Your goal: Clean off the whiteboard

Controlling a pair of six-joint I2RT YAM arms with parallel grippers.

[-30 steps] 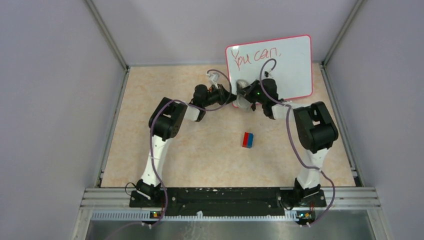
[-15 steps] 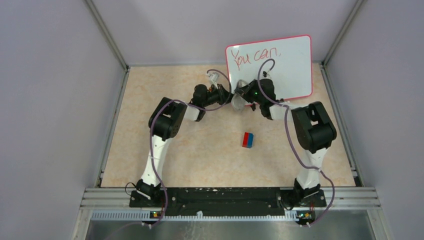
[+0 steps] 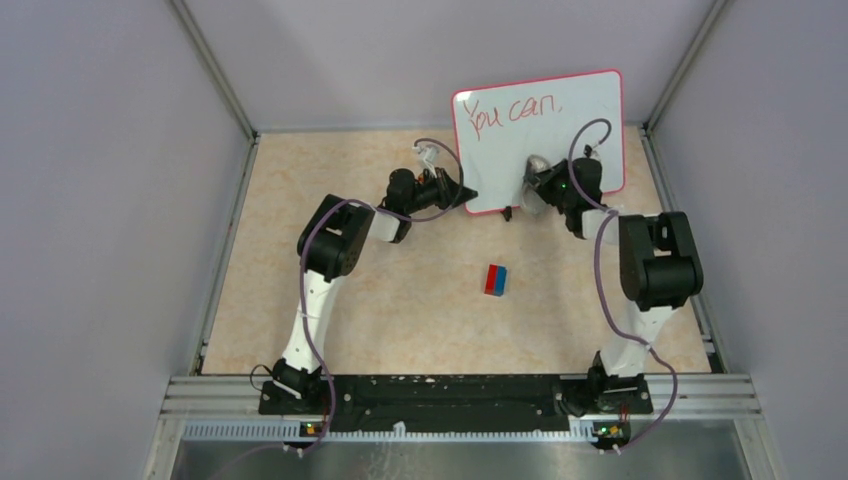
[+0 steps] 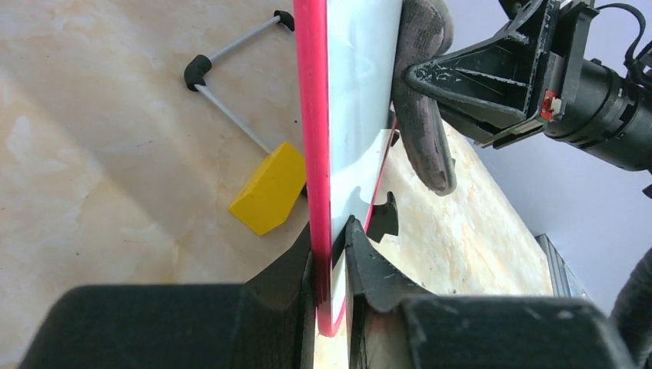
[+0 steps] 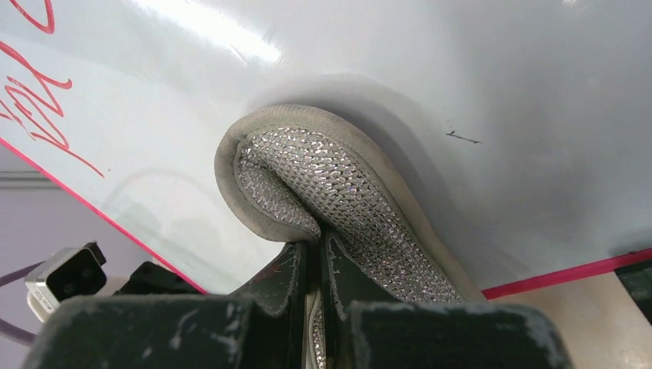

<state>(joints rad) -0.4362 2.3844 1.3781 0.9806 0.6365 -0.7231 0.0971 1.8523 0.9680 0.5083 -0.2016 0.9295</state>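
Note:
The whiteboard (image 3: 590, 125) stands upright at the back of the table, with red writing (image 3: 515, 110) along its top. My left gripper (image 3: 467, 195) is shut on the board's lower left corner; in the left wrist view the jaws (image 4: 329, 257) pinch the red frame of the whiteboard (image 4: 355, 92). My right gripper (image 3: 543, 185) is shut on a grey cloth (image 3: 537, 164) and presses it against the lower middle of the board. In the right wrist view the folded cloth (image 5: 323, 173) bulges out of the gripper (image 5: 314, 246) onto the whiteboard (image 5: 477, 69). Red strokes (image 5: 38, 100) show at the left.
A red and blue block (image 3: 496, 280) lies on the table in front of the board. Behind the board, a yellow piece (image 4: 271, 188) and a grey wire stand (image 4: 231, 115) with black ends rest on the table. Grey walls close in on three sides.
My right gripper has slid the cloth to the right along the lower part of the board, from near the left corner to the middle. The left arm has not moved.

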